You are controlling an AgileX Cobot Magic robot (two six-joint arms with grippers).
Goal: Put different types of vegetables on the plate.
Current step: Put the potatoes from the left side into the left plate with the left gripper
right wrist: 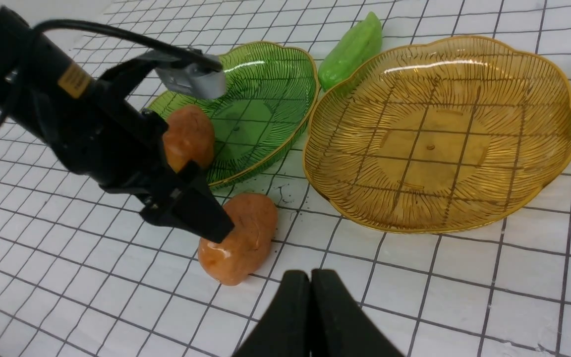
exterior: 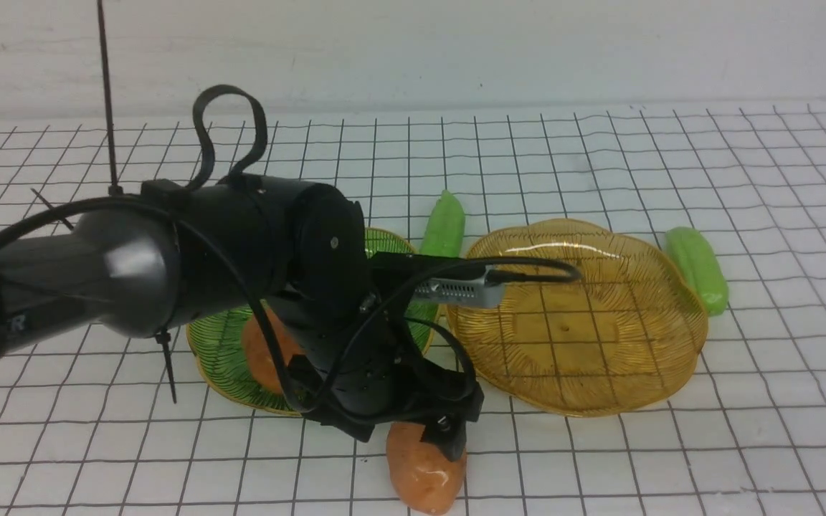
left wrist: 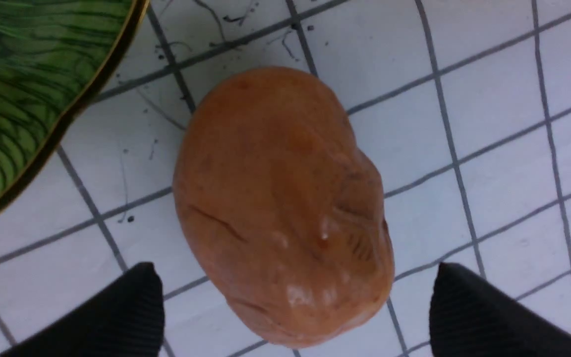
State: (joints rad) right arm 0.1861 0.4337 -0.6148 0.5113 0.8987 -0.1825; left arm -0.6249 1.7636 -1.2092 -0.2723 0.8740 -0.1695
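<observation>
In the front view my left arm (exterior: 133,265) reaches in from the left and bends down over the white grid-marked table (exterior: 671,459). The left gripper (exterior: 413,423) hangs right over the loose potato (exterior: 424,469), which lies on the table at the near edge, just off the near rim of the green plate (exterior: 216,351). A second potato (exterior: 262,351) sits on that plate, partly hidden behind the arm. The amber plate (exterior: 578,322) lies just to the right of the green one and carries nothing. The far cucumber (exterior: 444,226) lies on the table beyond the two plates, close to where their rims meet, and the right cucumber (exterior: 698,269) lies on the table at the amber plate's right rim.

In the left wrist view I see the loose potato filling the middle of the frame. The two black fingers (left wrist: 117,317) stand spread wide, one on each side of its end, with table showing between each finger and the potato. The gripper has hold of nothing.

In the right wrist view the right gripper (right wrist: 310,317) hangs near me, well apart from the plates, its fingers pressed together and empty. From here the left gripper's fingertip overlaps the loose potato's top, though I cannot tell whether it touches. Both cucumbers lie off the plates.
</observation>
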